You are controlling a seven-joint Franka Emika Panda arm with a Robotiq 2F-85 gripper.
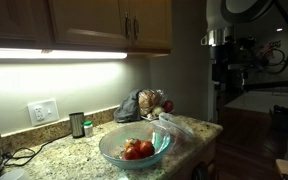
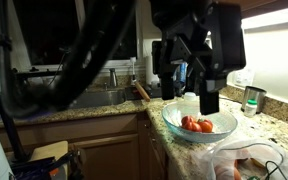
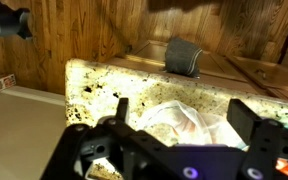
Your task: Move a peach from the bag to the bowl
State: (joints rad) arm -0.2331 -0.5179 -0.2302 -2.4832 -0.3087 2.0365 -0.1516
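Note:
The clear bluish glass bowl stands near the counter's front edge and holds a few orange-red round fruits. Behind it the dark grey bag lies slumped, with a pale orange peach and a darker red fruit at its mouth. My gripper hangs open above the counter close to the bowl, holding nothing. In the wrist view the gripper is spread wide over a whitish plastic bag; the dark grey bag does not show there, and the bowl only in part at the right edge.
The translucent plastic bag lies beside the bowl at the counter's corner. A small dark can stands by the wall. There is a sink with faucet, a wall outlet with cable, and a dark cylinder at the counter edge.

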